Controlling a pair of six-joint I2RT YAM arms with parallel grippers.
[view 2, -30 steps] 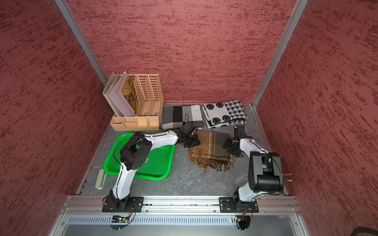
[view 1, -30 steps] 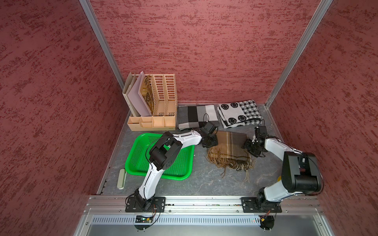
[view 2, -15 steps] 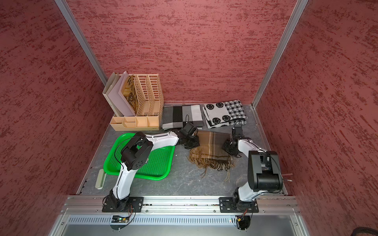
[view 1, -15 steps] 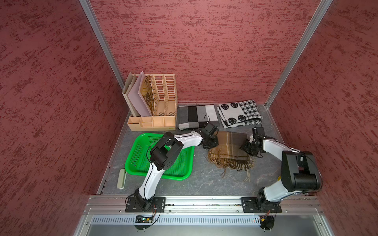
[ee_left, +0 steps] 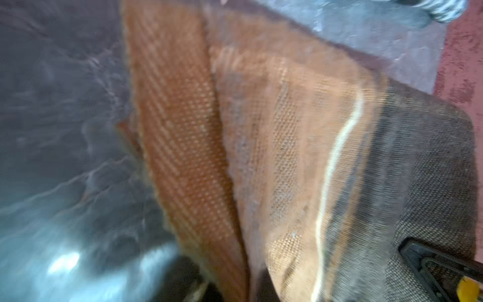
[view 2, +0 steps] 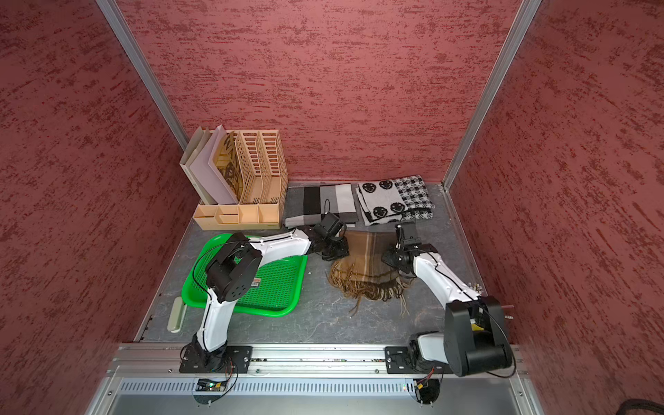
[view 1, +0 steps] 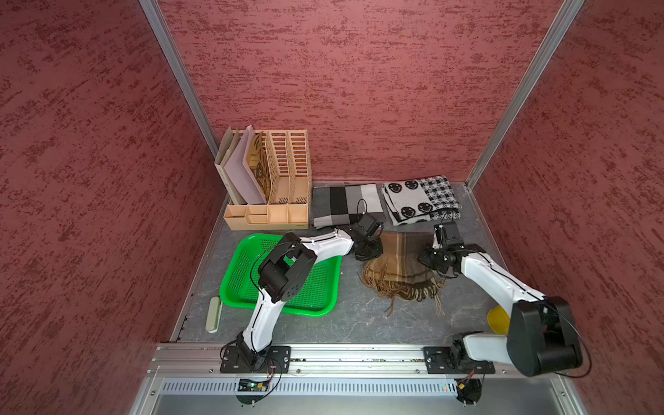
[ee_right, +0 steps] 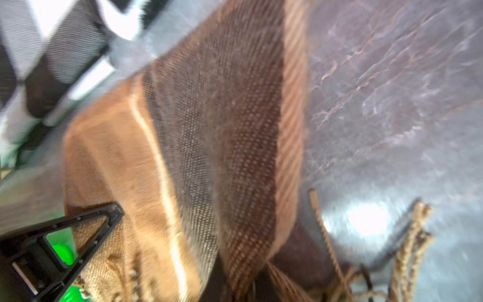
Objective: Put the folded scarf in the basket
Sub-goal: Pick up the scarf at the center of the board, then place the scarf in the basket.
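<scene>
Scarf (view 1: 399, 273), brown plaid with fringe, lies on table (view 1: 359, 325), outside basket (view 1: 323, 309), which sits at its 9 o'clock. Red-white label sticker (view 2: 255, 282) on basket base shows in a top view only; writing too small to read. Left gripper (view 1: 366, 251) is pinched tight on scarf's 10 o'clock edge, right gripper (view 1: 430, 260) on its 3 o'clock edge. Blurred wrist views show cloth drawn up into each. A second ago both jaws stood apart, with right gripper farther out. Grey check scarf (view 1: 345, 203) at 11 o'clock, smiley scarf (view 1: 416, 201) at 1 o'clock.
</scene>
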